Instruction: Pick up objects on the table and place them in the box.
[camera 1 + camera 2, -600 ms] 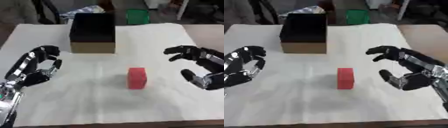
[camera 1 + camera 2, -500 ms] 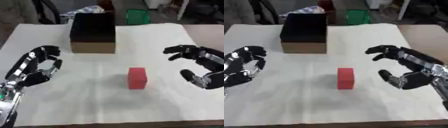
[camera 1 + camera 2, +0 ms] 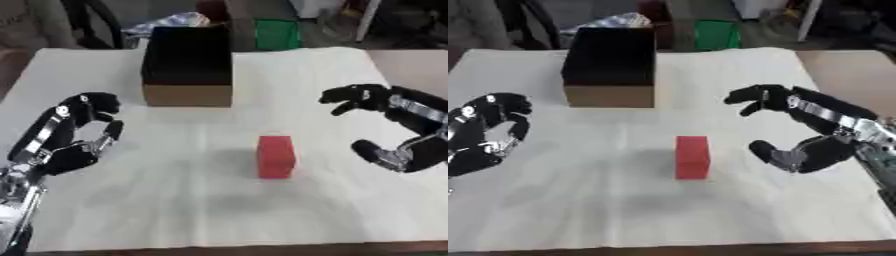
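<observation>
The block (image 3: 692, 157) stands on the table (image 3: 710, 210), left of the right hand's (image 3: 798, 150) fingertips and apart from them. The box (image 3: 611, 67) sits behind the block, left of it. The left hand (image 3: 74, 135) lies well left, its fingertips before the box.

Black-fingered left hand (image 3: 72, 136) and right hand (image 3: 798, 135); silver joints — dark forearms

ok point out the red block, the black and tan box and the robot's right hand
red rectangular block (image 3: 276, 156), left eye view, middle of its front face
black box with tan cardboard base (image 3: 187, 56), left eye view, dark upper side
right hand (image 3: 802, 130), right eye view, on the palm between the fingers and the thumb
</observation>
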{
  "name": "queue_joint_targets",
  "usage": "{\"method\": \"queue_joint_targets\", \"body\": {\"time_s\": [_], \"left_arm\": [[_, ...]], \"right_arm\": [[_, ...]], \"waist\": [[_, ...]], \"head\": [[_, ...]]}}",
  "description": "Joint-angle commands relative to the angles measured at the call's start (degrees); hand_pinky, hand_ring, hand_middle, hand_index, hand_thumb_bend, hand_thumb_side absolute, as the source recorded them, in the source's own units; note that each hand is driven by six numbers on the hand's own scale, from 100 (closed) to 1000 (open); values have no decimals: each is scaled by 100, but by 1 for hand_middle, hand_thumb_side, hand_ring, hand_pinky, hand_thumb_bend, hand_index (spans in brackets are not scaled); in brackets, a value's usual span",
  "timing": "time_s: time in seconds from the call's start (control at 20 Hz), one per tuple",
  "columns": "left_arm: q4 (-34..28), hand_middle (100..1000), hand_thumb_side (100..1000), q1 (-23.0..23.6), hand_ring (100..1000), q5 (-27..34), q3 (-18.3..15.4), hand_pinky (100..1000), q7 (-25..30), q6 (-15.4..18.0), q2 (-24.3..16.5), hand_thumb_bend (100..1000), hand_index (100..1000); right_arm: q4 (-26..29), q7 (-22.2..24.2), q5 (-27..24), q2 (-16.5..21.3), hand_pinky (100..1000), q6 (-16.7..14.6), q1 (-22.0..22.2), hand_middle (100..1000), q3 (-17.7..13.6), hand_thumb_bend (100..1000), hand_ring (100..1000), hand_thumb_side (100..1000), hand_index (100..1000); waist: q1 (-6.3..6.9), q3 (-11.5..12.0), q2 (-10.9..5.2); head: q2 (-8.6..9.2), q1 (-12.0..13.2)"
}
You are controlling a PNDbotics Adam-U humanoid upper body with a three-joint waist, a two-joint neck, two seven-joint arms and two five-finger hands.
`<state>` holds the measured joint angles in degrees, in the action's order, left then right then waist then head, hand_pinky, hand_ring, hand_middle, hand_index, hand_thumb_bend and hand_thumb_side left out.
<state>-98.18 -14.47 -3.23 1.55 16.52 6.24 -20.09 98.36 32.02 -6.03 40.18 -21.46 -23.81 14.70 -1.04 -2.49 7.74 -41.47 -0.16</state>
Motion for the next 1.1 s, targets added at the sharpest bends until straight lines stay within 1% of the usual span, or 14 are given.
{"method": "queue_joint_targets", "body": {"time_s": [0.05, 0.25, 0.45, 0.9, 1.1], "left_arm": [[-112, 697, 325, -33, 757, 38, 6, 744, 46, 30, -38, 292, 800], [-112, 698, 335, -31, 757, 65, 22, 744, 100, 64, -29, 305, 800], [-116, 699, 349, -28, 757, 89, 43, 744, 158, 91, -16, 321, 801], [-106, 700, 359, -27, 758, 108, 54, 744, 208, 107, 12, 322, 801], [-93, 700, 363, -25, 758, 105, 61, 744, 220, 108, 23, 321, 802]], "right_arm": [[-89, -15, 115, 161, 825, -44, -176, 876, 5, 229, 1000, 460, 940], [-318, -12, 309, 108, 825, -90, -360, 878, 97, 249, 1000, 478, 942], [-688, 16, 526, 2, 825, -157, -581, 879, 201, 264, 1000, 499, 941], [-1525, -40, 1042, -364, 821, -420, -972, 871, 325, 283, 1000, 513, 937], [-1786, -68, 1287, -542, 820, -527, -1114, 869, 373, 296, 1000, 518, 936]], "waist": [[-6, 12, -80], [-18, 51, -86], [-26, 107, -93], [-20, 188, -86], [-8, 197, -87]], "head": [[17, -30], [11, -57], [2, -96], [-14, -138], [-23, -155]]}}
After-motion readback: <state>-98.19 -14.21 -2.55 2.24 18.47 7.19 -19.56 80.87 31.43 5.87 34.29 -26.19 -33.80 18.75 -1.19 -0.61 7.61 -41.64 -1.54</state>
